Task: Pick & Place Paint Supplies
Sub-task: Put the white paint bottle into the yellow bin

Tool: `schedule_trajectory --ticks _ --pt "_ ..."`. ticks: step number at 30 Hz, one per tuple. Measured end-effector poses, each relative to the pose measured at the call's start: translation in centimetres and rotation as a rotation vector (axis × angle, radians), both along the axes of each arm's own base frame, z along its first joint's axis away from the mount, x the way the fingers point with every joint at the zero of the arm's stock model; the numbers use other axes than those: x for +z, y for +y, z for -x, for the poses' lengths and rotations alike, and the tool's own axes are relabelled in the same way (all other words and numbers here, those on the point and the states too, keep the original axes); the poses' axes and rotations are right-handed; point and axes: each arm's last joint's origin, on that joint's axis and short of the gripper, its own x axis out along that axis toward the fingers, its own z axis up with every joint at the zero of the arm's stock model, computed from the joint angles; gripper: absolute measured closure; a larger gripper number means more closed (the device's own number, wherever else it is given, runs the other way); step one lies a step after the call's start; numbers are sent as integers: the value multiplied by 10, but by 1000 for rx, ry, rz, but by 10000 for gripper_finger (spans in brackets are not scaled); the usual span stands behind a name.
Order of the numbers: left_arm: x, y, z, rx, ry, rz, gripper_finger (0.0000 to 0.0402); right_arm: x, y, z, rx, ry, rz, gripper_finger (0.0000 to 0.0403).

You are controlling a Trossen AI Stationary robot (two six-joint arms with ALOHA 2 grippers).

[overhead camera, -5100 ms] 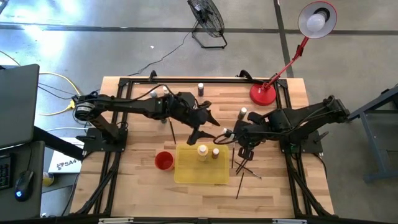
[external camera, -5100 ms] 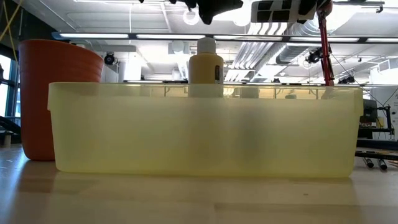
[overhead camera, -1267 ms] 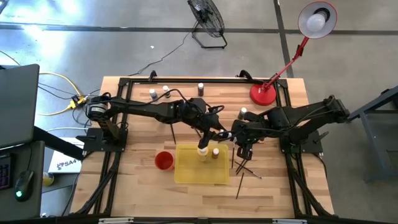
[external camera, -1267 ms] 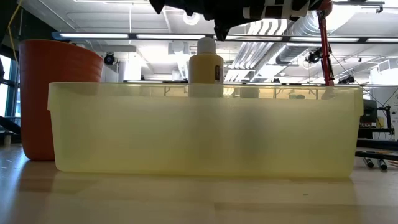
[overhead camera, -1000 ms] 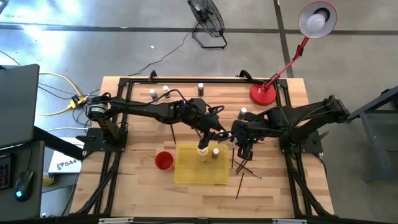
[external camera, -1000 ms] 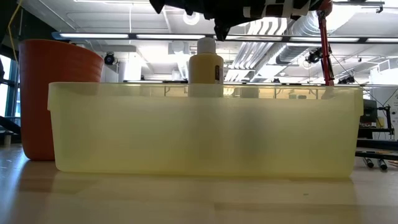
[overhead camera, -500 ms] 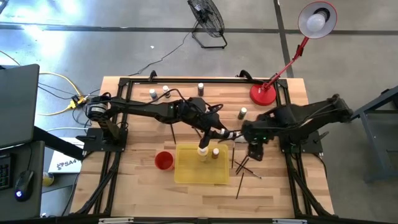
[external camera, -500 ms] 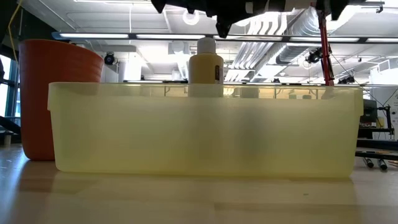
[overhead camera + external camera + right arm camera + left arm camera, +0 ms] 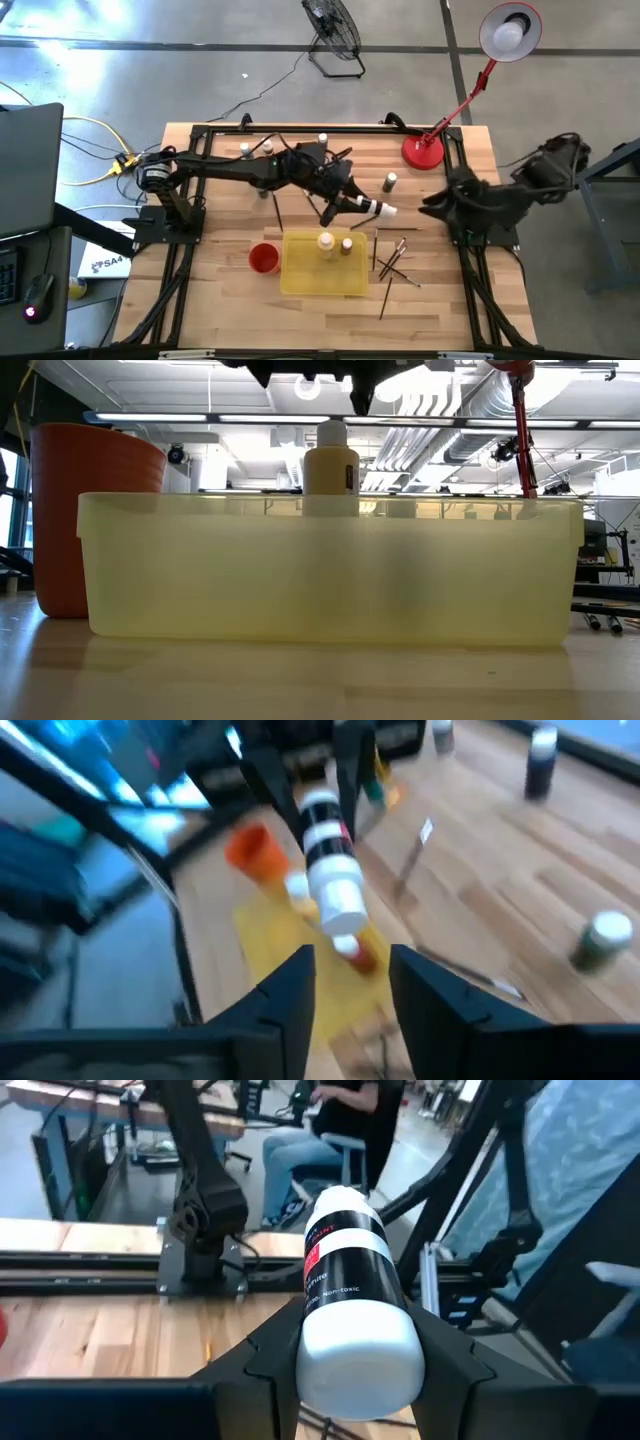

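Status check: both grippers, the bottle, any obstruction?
Left gripper shut on white bottle, above table behind yellow tray. Right gripper open, empty, at right edge. Nothing blocking.

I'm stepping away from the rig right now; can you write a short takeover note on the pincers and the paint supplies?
Left pincer: shut on a white paint bottle, held sideways above the table behind the yellow tray.
Right pincer: empty, open, pulled back at the table's right edge.
Done: two bottles stand in the tray, a larger yellowish one and a brown one.
Left: held bottle, bottles along the far edge, one dark bottle, brushes right of the tray.
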Motion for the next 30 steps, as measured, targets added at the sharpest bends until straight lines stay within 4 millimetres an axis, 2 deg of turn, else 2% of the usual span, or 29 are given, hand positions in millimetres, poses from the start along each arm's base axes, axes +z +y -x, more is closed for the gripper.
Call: schedule_trajectory --ticks 4,9,15,22,26,30 --pt "3 -1 0 -6 -36 -2 270 -29 7 7 -51 -89 34 299" --pt "5 -1 -1 -8 -52 -6 270 -69 16 2 -169 -206 57 304" --pt "5 -1 -1 -7 -53 -6 270 -91 21 -7 -279 -341 20 300" --pt "7 -1 -1 -8 -80 -9 270 -119 28 -13 -287 -371 -14 299" --pt "9 -1 -1 -14 -98 -10 270 -135 33 -9 -262 -373 -8 307" --pt "10 -1 -1 -29 -105 -10 270 -151 38 -3 -317 -446 -9 316"
